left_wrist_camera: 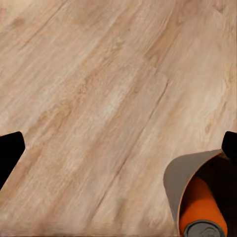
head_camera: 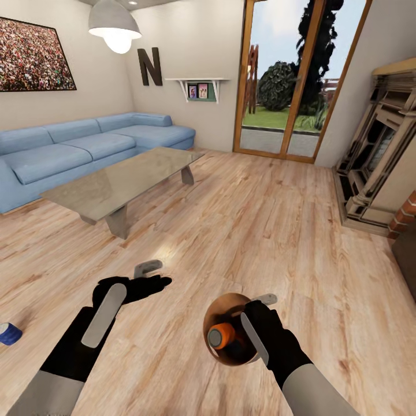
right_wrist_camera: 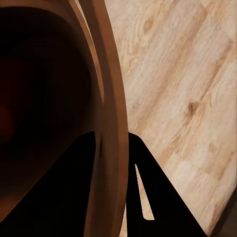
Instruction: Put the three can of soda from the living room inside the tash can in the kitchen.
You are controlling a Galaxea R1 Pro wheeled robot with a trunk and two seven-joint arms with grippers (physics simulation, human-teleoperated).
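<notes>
The right gripper (head_camera: pixel 257 323) is pinching the rim of the tash can (head_camera: pixel 222 309), one finger sitting inside the brown wall and the other outside it, with the wall caught between them in the right wrist view. The bin is hanging tilted over the wood floor (head_camera: pixel 260 231), its mouth turned up toward the head camera. An orange can of soda (head_camera: pixel 222 336) is lying inside it, grey top showing; the left wrist view is catching the same can (left_wrist_camera: pixel 201 210) resting against the bin's inner wall (left_wrist_camera: pixel 175 180). I cannot read any label on it.

The left gripper (head_camera: pixel 151 275) is hovering over bare boards with its fingers spread wide and nothing between them. A blue can (head_camera: pixel 8 333) is lying on the floor well off to its left, its markings too small to read.

Behind, a large letter N (head_camera: pixel 149 67) is hanging on the wall above the blue sofa (head_camera: pixel 86 147), with the glass coffee table (head_camera: pixel 121 182) in front of it.
</notes>
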